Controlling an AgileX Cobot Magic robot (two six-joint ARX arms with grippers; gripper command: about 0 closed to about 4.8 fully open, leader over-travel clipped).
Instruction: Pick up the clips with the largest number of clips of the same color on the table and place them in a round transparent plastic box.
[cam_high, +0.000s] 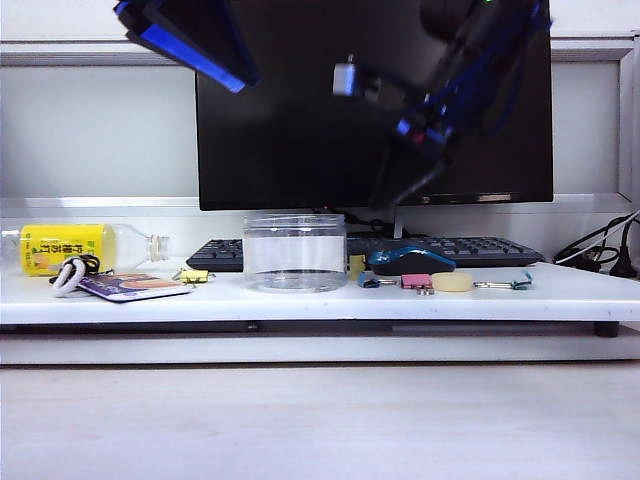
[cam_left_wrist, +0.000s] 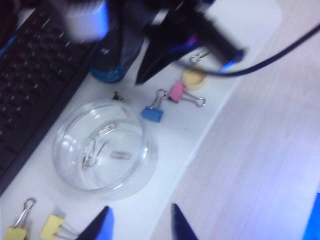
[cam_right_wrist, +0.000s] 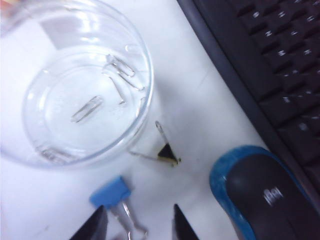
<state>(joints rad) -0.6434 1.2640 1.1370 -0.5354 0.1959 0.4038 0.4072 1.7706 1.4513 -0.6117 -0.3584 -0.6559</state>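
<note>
From the left: my left gripper (cam_left_wrist: 140, 222) hangs high over the shelf edge, fingers apart and empty, with two pale-yellow binder clips (cam_left_wrist: 52, 226) just beside the round clear jar (cam_left_wrist: 100, 145). My right gripper (cam_right_wrist: 135, 225) hovers, fingers apart, near another yellow clip (cam_right_wrist: 165, 152) between jar and mouse (cam_right_wrist: 265, 195). I judge that pick comes next: descend and straddle it.

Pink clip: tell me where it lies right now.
In the exterior view the pink clip lies right of centre on the white shelf, in front of the mouse, between the blue clip and a pale yellow round piece.
</note>
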